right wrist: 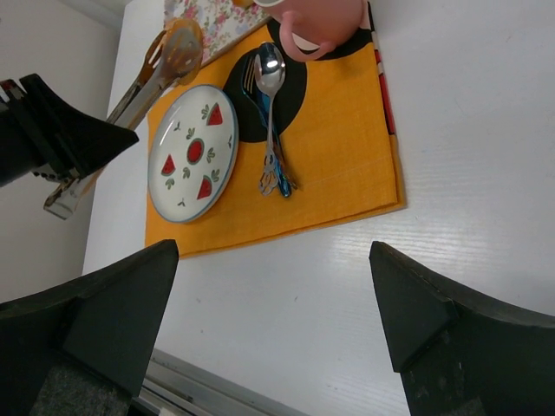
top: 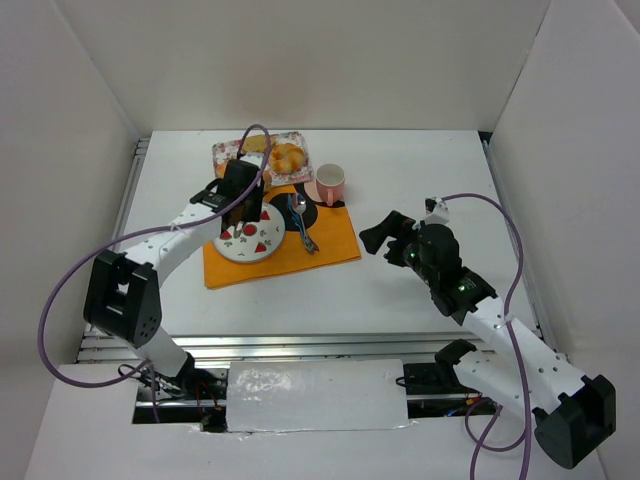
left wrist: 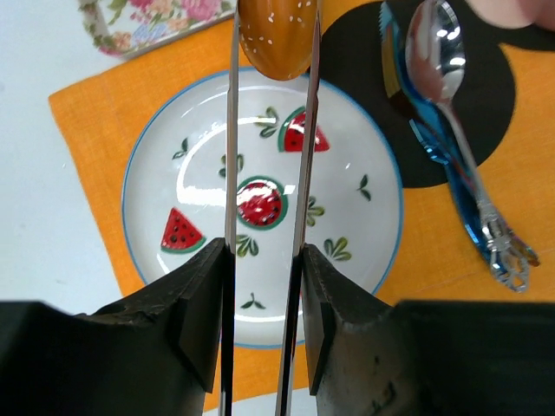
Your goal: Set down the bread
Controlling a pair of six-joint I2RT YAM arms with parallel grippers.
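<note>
From above, the left gripper (top: pixel 240 200) reaches over the far side of the plate (top: pixel 280 242) on the orange placemat (top: pixel 330 245). The right gripper (top: pixel 380 235) hangs well apart over the bare counter (top: pixel 420 150), and the bread is hidden here. In the left wrist view, the left jaws are pressed onto a pair of tongs (left wrist: pixel 231 130). The tong tips pinch the bread (left wrist: pixel 276 39) at the plate's far rim, near the spoon (left wrist: pixel 438 52). In the right wrist view, the right jaws are spread and empty, and the bun hangs in the tongs near the floral tray (right wrist: pixel 217 17). Pickup looks done. Carrying the bread fully over the plate, lowering it and releasing it seem to remain.
</note>
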